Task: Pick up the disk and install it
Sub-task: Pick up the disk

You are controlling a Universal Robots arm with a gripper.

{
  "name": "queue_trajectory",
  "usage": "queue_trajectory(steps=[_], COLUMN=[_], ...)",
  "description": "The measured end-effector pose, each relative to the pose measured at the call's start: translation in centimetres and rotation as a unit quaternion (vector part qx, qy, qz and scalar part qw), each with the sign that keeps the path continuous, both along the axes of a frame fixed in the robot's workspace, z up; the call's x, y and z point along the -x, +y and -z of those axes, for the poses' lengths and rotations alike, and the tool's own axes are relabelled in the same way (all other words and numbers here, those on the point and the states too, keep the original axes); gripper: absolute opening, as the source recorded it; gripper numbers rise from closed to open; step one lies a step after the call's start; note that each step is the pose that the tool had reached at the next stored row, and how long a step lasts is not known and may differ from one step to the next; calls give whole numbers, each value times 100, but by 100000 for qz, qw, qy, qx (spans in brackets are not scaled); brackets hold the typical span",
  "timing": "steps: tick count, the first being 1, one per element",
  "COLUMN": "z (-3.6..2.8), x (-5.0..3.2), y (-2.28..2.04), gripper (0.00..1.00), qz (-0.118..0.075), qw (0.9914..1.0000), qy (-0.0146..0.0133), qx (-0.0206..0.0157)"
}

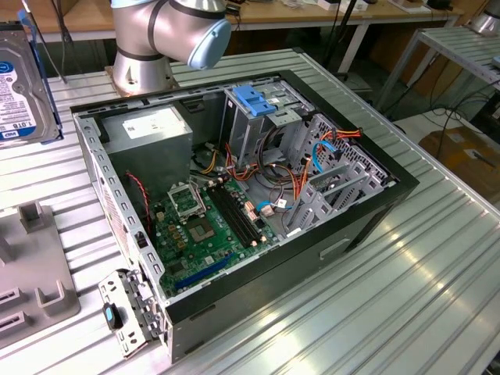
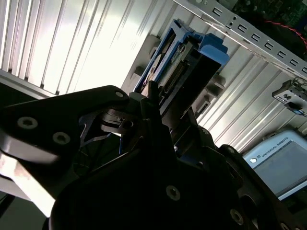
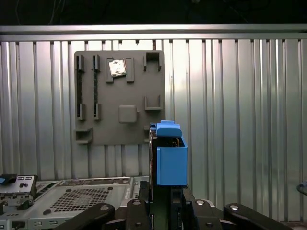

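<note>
The disk (image 1: 22, 86): at the exterior view's far left, raised off the table (image 1: 391, 305), standing close to upright with its labelled face toward that camera and a blue carrier rail down its edge; the frame's edge cuts part of it off.
Disk against the jaws: in the first wrist view the disk (image 3: 169, 155) sits between the fingers of the gripper (image 3: 165, 201), edge-on, with its long axis running straight out along the fingers and away from the wrist.
Which way it points: the blue carrier end is the free end farthest from the gripper; the other end is buried in the grip. The second wrist view shows the disk (image 2: 184, 72) reaching out beyond the fingers in the same way.
Jaws: pressed onto the disk's two flat faces, pinching it; the disk touches nothing else.
Fixture plate (image 1: 31, 273): grey, with raised slots, lying flat on the table below the disk at the exterior view's left; the first wrist view looks onto it past the disk's free end.
Computer case (image 1: 375, 195): open, lying on its side in the middle of the table, with the motherboard (image 1: 207, 226) on its floor.
Drive cage (image 1: 246, 133): tall and grey, at the far middle of the case, topped by a fixed blue bracket (image 1: 254, 98).
Disk against cage: well apart; the cage lies toward the exterior view's right of the disk, and the disk is not yet over the case.
Stage, as I judge it: pick-up done, install not begun.
</note>
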State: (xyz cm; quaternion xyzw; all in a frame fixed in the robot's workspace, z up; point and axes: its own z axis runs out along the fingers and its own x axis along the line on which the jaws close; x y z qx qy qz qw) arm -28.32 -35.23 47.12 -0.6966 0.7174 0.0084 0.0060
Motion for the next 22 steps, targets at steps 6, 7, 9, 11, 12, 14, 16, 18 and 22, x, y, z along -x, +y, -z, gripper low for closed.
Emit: queue_trajectory(steps=[6,7,9,11,12,14,16,18,22], z=[0,0,0,0,0,0,0,0,-9], x=[-52,-52,-52,-53,-53,-53,-56,-75,-78], y=[0,0,0,0,0,0,0,0,0], gripper=[35,35,35,35,35,35,35,35,35], qz=[1,-2,0,-1,-1,1,-2,-3,0], qw=[100000,100000,100000,100000,100000,100000,100000,100000,100000], qy=[1,3,2,1,2,1,0,-1,5], qx=[0,1,2,1,1,-1,-1,-2,3])
